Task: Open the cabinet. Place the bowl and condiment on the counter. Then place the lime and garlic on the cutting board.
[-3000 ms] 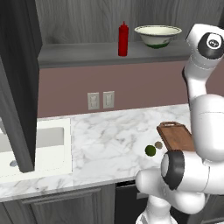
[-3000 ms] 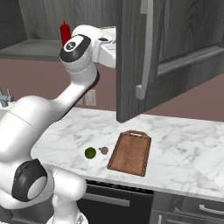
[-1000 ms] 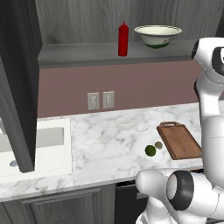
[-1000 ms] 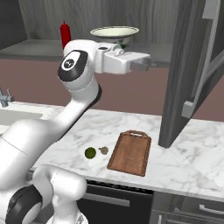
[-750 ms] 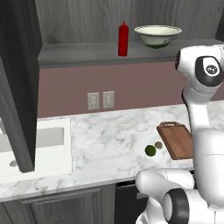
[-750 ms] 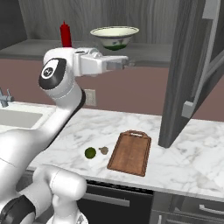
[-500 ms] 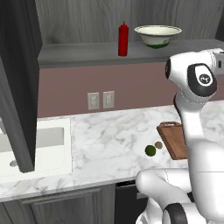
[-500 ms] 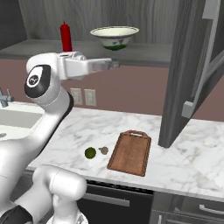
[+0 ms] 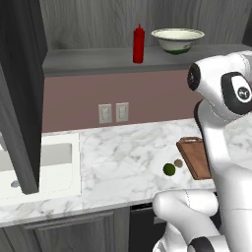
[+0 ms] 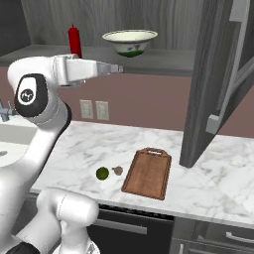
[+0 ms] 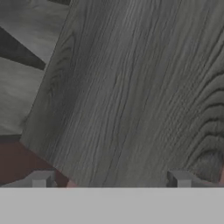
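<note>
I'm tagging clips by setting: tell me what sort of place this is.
A home-style kitchen, computer-rendered. A marble counter with a sink set into it, a dark wall cabinet with its doors open, and a cutting board beside a lime show it.

A dark grey wood-grain cabinet (image 9: 19,88) is seen with its left door swung open toward the viewer, exposing a grey shelf. On that shelf a red condiment bottle (image 9: 139,44) is stood upright, and a cream bowl (image 9: 177,40) with a green rim line is set well to its right. Below, a white marble counter (image 9: 118,162) is shown with a white sink (image 9: 54,165) at its left end. Near the counter's front edge a lime (image 9: 169,169) is placed, the garlic (image 9: 178,163) just beside it, and a cutting board (image 9: 195,155) toward the right end, partly hidden by the white arm.
</note>
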{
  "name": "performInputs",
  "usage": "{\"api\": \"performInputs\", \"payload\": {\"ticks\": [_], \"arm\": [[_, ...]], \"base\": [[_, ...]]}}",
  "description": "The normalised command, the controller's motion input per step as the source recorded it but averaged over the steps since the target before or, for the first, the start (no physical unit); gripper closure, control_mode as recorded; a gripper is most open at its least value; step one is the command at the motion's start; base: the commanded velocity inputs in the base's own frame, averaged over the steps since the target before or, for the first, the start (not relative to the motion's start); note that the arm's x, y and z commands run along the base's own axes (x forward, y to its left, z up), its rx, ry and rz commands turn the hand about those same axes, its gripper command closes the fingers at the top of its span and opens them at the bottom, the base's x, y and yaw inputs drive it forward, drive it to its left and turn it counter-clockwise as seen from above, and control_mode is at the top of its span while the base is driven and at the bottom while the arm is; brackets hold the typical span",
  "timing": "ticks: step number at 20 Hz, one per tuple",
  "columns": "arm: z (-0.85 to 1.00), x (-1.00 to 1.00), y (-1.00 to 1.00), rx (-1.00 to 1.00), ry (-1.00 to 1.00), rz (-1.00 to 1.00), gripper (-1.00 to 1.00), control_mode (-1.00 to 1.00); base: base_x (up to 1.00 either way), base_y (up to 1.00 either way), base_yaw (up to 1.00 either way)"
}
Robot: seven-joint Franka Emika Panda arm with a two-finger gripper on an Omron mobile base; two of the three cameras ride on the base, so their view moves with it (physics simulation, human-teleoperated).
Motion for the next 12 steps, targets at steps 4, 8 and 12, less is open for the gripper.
{"api": "performInputs", "payload": {"ticks": [4, 8, 12], "arm": [[0.16, 0.0, 0.11, 0.1, 0.14, 0.17, -1.0, -1.0], [0.01, 0.0, 0.14, 0.08, 0.14, 0.17, -1.0, -1.0], [0.0, 0.0, 0.12, 0.08, 0.08, 0.16, -1.0, -1.0]], "base": [[0.0, 0.0, 0.0], [0.0, 0.0, 0.0], [0.0, 0.0, 0.0]]}}
